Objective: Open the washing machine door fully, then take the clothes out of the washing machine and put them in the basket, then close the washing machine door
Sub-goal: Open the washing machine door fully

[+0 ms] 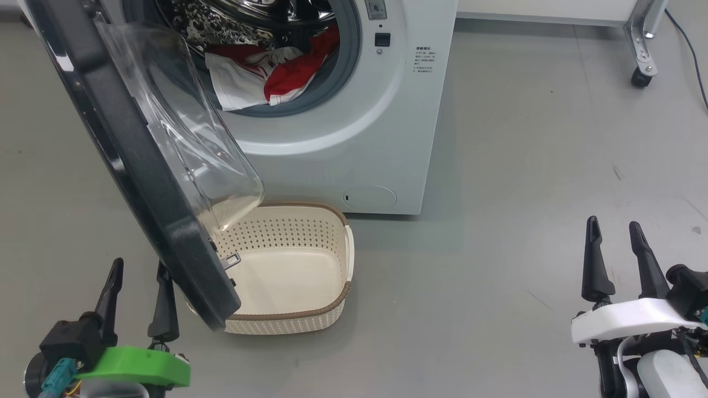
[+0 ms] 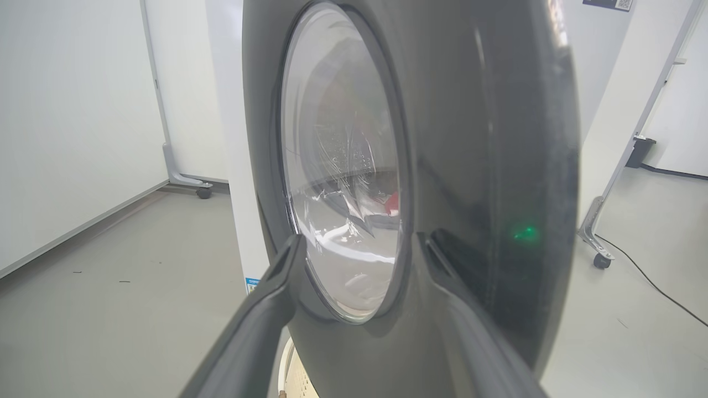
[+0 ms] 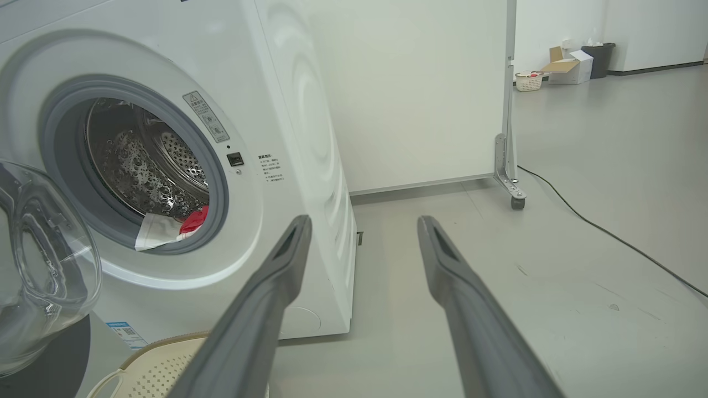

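The white washing machine (image 1: 354,138) stands at the top of the head view with its door (image 1: 127,149) swung partly open toward me. Red and white clothes (image 1: 265,72) lie at the drum's mouth (image 3: 166,226). The cream basket (image 1: 332,298) sits on the floor under the door, with nothing in the part that shows. My left gripper (image 1: 138,271) is open at the lower left, just behind the door's black outer rim (image 2: 487,166), holding nothing. My right gripper (image 1: 613,228) is open at the lower right over bare floor, well away from the machine (image 3: 287,110).
A white partition on castor feet (image 3: 511,190) stands right of the machine, and a black cable (image 3: 608,237) runs across the grey floor. Boxes and a bin (image 3: 575,61) sit far off. A second partition foot (image 2: 202,190) is left of the door.
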You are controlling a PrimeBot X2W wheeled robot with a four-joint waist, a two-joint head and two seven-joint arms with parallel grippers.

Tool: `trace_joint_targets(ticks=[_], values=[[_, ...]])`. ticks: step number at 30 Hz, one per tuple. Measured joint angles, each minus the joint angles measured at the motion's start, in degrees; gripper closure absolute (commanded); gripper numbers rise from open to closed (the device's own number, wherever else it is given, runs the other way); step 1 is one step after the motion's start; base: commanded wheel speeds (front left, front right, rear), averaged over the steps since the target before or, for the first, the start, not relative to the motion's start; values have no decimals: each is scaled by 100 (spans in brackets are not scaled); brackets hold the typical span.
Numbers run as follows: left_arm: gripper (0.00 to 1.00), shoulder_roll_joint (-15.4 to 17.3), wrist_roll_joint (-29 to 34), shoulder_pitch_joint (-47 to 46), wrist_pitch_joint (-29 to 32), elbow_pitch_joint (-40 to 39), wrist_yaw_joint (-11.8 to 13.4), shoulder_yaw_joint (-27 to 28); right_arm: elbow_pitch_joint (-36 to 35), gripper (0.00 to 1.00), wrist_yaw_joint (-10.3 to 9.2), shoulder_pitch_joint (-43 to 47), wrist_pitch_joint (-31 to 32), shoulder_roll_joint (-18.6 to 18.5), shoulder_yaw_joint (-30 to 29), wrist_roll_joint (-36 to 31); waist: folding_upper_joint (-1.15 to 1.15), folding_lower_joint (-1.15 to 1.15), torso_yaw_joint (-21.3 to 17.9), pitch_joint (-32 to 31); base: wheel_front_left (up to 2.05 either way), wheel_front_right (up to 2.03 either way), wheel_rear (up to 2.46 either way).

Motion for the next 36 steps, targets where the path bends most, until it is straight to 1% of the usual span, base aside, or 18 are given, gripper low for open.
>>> trace_joint_targets(ticks=[14, 24, 27, 36], values=[[0, -1, 24, 0, 0, 2, 0, -51, -205, 0, 19, 273, 0, 307, -194, -320, 0, 0, 50, 31, 0, 0, 0], [0, -1, 24, 0, 0, 5, -1, -70, -257, 0, 157, 365, 0, 458, -322, -466, 0, 0, 59, 46, 0, 0, 0], [0, -1, 24, 0, 0, 8, -1, -78, -263, 0, 165, 428, 0, 489, -361, -499, 0, 0, 63, 51, 0, 0, 0], [0, 0, 25, 0, 0, 51, -1, -105, -263, 0, 302, 448, 0, 587, -431, -646, 0, 0, 71, 57, 0, 0, 0]])
